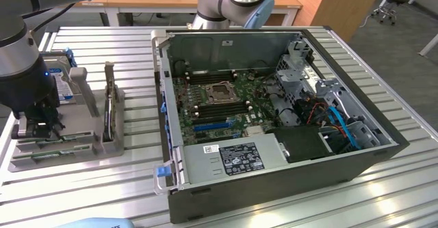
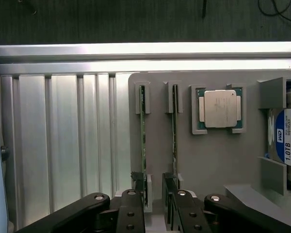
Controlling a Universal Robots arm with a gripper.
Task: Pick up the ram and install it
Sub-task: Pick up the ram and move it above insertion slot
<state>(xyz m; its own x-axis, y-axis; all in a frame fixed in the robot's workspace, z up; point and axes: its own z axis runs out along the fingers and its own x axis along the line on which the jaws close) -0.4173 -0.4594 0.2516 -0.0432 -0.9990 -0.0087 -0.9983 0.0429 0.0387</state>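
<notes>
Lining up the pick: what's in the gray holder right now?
In the holder: one ram stick and a second stick on edge in slots, a processor in its recess, and a hard drive. The open gripper hides the sticks' near ends.

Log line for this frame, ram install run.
phase: pre-grasp | end effector: open, over holder | ram sticks: two, both seated on edge in holder | held: nothing

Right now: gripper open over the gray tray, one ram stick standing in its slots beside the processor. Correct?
Wrong count: two ram sticks, not one. The wrist view shows the first ram stick and the second ram stick standing in slots of the gray tray beside the processor. The gripper is open over it.
</notes>
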